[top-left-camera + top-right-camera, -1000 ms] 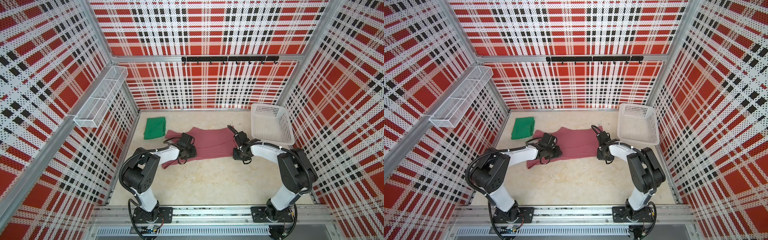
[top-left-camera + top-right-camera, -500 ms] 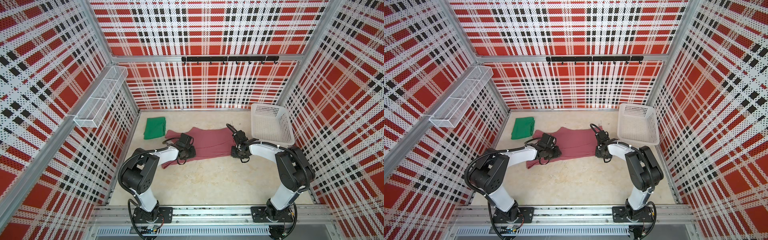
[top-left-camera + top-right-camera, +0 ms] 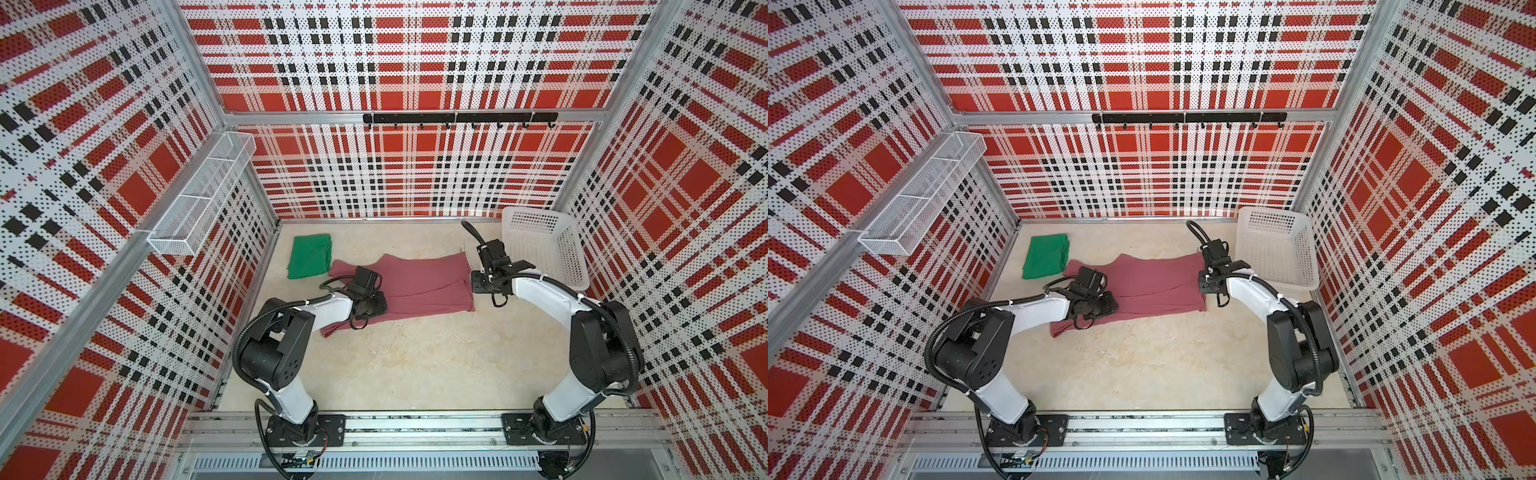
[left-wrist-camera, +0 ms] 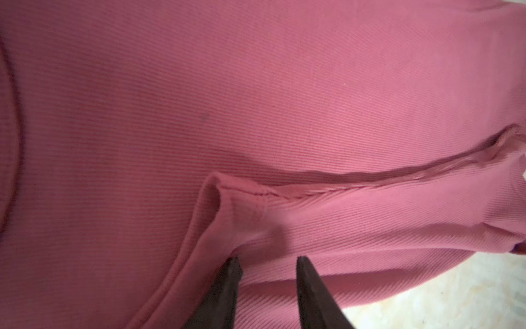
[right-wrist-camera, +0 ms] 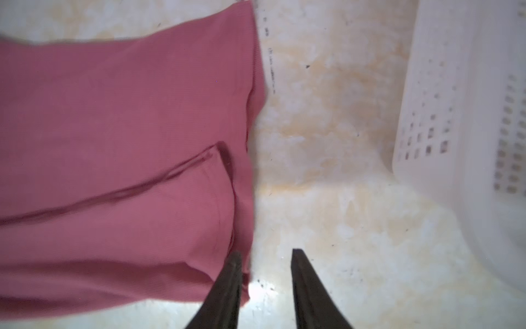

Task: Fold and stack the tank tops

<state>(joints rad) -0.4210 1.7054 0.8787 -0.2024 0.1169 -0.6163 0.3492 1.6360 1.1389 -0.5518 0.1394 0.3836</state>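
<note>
Two garments are laid on the surface: the green tank top, folded, near the back left corner, and the pink tank top, spread just beside it with one long edge turned over. The left pincer is held released over the pink cloth. The right pincer is held released at its hem, near the white basket.

Left arm: bent at the elbow, reaching far and toward the middle, low down.
Left gripper: fingers a little apart, a gap between the tips.
Right arm: bent, reaching far and left, low down.
Right gripper: fingers a little apart, pointing down.
</note>
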